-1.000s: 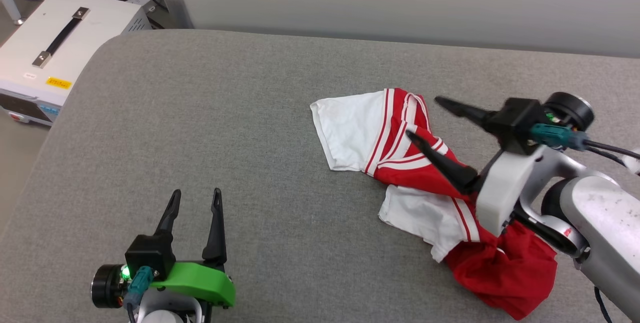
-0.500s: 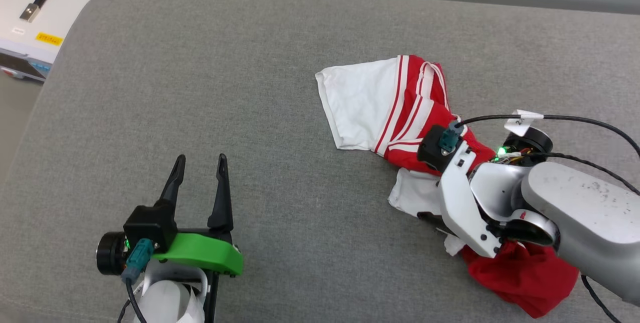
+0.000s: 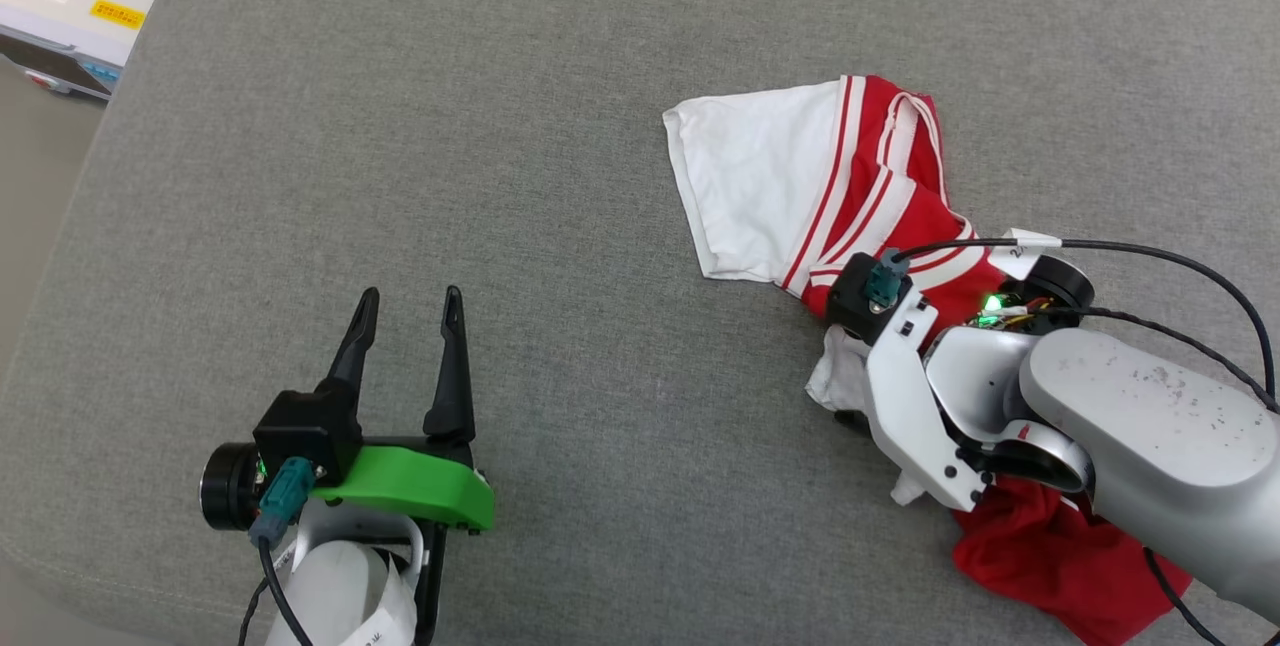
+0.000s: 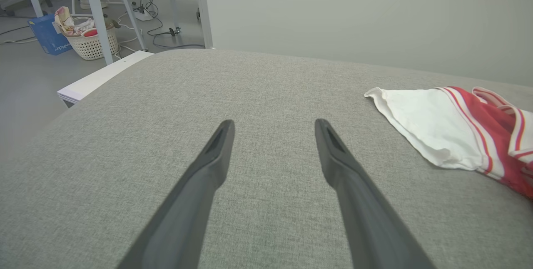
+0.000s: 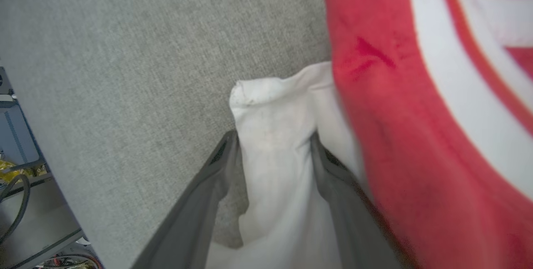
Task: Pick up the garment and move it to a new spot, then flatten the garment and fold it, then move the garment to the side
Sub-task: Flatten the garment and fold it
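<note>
Shirt [image 3: 790, 176] lies crumpled right of centre; your right gripper [image 5: 272, 136] stands spread astride its white fold, your left gripper [image 3: 410, 298] spread over grey cushion [image 3: 500, 126], lower left.

Bare cushion [image 3: 500, 176] lies ahead of the left gripper [image 3: 405, 298]; the garment [image 3: 760, 176] blocks its right, a white fold filling the spread right gripper [image 5: 272, 140]

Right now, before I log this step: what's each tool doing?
Left tool: open, empty.
Right tool: open, astride a white fold of the garment, not yet clamped.
</note>
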Robot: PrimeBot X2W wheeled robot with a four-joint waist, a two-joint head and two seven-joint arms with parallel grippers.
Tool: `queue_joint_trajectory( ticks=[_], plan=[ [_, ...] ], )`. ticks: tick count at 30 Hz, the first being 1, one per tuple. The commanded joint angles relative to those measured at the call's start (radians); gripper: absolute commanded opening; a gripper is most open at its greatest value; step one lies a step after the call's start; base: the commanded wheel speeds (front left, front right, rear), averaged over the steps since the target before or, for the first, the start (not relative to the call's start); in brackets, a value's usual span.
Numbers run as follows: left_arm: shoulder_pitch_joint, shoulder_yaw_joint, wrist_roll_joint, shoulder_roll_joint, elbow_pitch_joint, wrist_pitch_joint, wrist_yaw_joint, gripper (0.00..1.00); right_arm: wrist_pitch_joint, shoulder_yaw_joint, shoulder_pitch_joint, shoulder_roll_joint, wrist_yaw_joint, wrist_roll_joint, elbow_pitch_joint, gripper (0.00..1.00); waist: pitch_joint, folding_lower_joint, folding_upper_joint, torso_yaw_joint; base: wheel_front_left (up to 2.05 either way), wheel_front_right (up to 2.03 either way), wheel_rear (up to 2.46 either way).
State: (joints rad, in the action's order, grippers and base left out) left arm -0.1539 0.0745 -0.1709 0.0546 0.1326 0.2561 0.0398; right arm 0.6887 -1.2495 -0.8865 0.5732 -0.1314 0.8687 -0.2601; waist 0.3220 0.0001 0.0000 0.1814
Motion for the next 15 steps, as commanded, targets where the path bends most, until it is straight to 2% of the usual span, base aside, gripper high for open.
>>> queue_joint_trajectory(
  ticks=[1, 8, 15],
  plan=[
    [-0.009, -0.001, -0.007, -0.004, 0.004, 0.006, -0.006, 1.00, -0.015, -0.030, 0.054, -0.009, 0.001, -0.010, -0.017, 0.00, -0.014, -0.0001, 0.0000, -0.007, 0.00, 0.00, 0.00],
    [0.015, -0.008, 0.006, -0.004, 0.016, 0.006, -0.003, 1.00, -0.234, -0.029, 0.011, -0.007, 0.001, 0.012, 0.034, 0.00, -0.083, -0.0001, 0.0000, -0.023, 0.00, 0.00, 0.00],
    [0.058, -0.028, 0.019, -0.004, 0.010, 0.006, -0.001, 1.00, -0.447, 0.050, 0.018, 0.056, 0.001, 0.050, 0.158, 0.00, -0.137, -0.0001, 0.0000, -0.050, 0.00, 0.00, 0.00]
  ],
)
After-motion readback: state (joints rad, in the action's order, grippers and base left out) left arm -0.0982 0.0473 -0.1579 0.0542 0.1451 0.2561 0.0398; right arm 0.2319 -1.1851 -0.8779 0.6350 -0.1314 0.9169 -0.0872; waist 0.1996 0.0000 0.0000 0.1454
